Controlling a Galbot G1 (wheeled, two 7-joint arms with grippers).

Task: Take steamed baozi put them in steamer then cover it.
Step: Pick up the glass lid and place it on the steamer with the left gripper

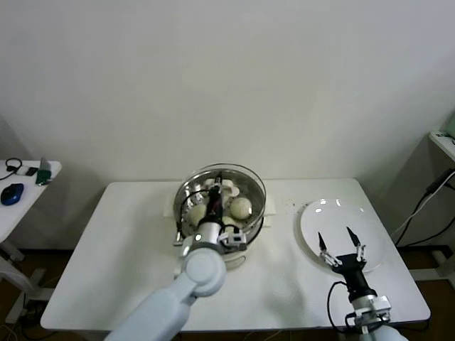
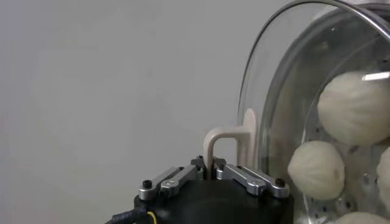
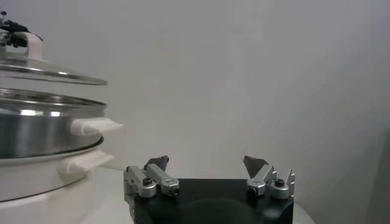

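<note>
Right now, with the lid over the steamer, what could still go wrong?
1. In the right wrist view the lid hangs above the steamer rim; released now, it could land off-centre.
2. The left gripper pinches only the thin handle; the lid could tilt.

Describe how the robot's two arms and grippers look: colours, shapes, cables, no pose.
The left arm is smooth, rounded white shell with a ball-like joint. The left gripper has a black body with silver metal finger links and black screws; a yellow-marked black cable leaves its base. The right gripper is black with slim pointed dark fingers on silver links, and a black cable looping beside its silver wrist.
</note>
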